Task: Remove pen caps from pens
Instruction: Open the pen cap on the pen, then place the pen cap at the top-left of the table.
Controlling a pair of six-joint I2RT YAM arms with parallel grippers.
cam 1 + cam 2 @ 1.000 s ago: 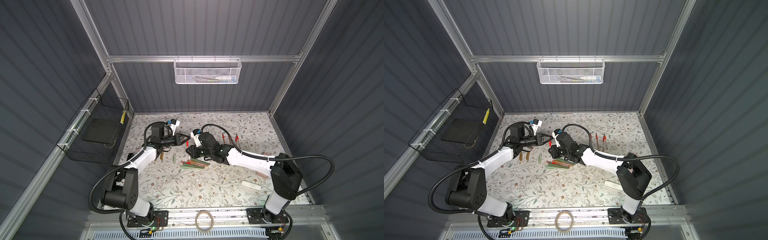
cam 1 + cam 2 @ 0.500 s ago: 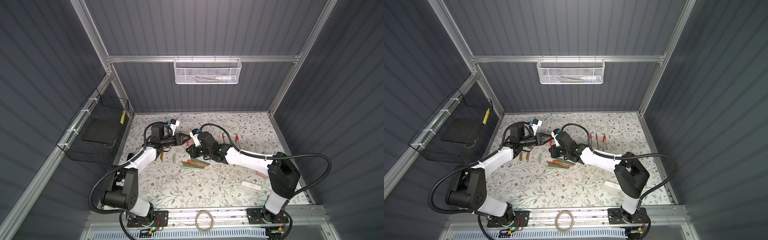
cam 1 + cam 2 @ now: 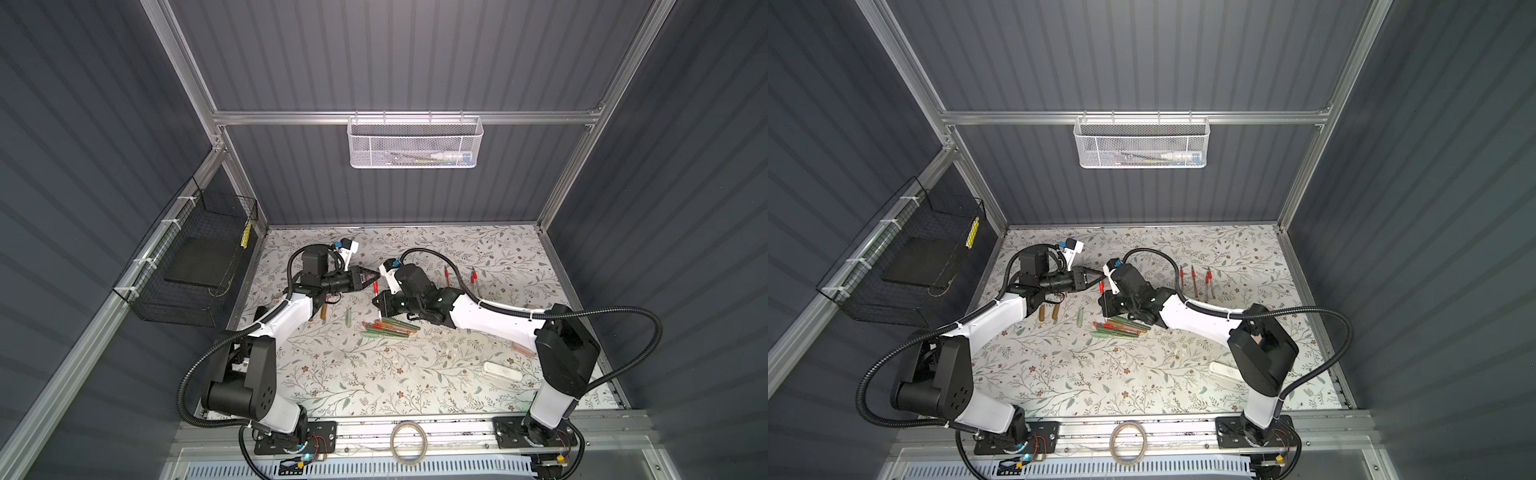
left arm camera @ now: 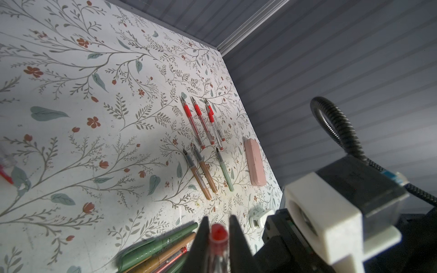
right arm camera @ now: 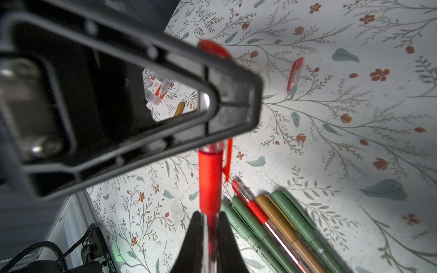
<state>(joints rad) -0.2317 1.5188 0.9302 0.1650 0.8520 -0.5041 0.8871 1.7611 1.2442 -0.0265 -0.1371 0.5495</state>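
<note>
Right wrist view gives me the right gripper [image 5: 210, 216] clenched on the clear red pen [image 5: 210, 179], its cap [image 4: 218, 232] seemingly pinched in my clamped left gripper [image 4: 218, 221], the pen held off the mat [image 3: 374, 374] at about twelve o'clock from the pen pile [image 3: 388, 328] in a top view.

With 12 o'clock at the back wall [image 3: 415, 199], the near half of the tabletop [image 3: 332, 386] from 5 to 8 lies open to a pass, hemmed only by the left arm at 8, the white case [image 3: 501, 371] at 4 and the right arm [image 3: 490, 322] slanting past it. The left hand [image 4: 218, 219] and right hand [image 5: 209, 215] meet just toward 11, both clamped on one clear pen [image 5: 210, 175], with the pen heap [image 3: 388, 328] close at their 6, loose caps [image 3: 348, 316] at 9 and three red pens [image 3: 1195, 282] at 2.
</note>
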